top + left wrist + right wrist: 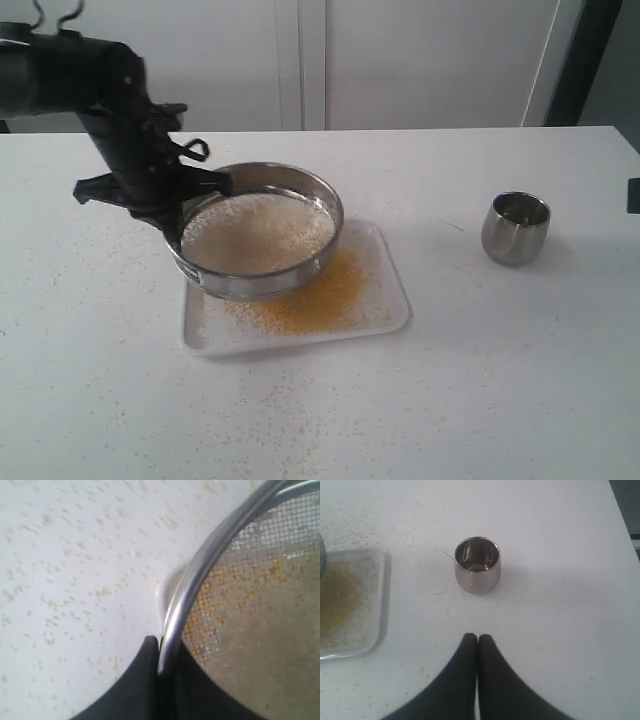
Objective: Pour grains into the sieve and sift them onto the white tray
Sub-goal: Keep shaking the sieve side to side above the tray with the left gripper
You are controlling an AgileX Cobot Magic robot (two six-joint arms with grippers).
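The sieve (pixel 262 232), a wide steel ring with a mesh bottom, hangs tilted over the white tray (pixel 392 310). Pale whitish grains (pixel 258 232) fill it, and fine golden-yellow grains (pixel 318 296) lie heaped on the tray beneath it. My left gripper (pixel 182 208) is shut on the sieve's left rim (pixel 182 607); one black finger (pixel 145 652) sits outside the ring, the other inside over the mesh. My right gripper (pixel 478 638) is shut and holds nothing, hovering over bare table near the cup; it is out of the exterior view.
A small rounded steel cup (pixel 516 228) stands upright on the table right of the tray, also in the right wrist view (pixel 477 565). Loose grains (pixel 250 425) are scattered over the white table around the tray. The table's far edge meets a white wall.
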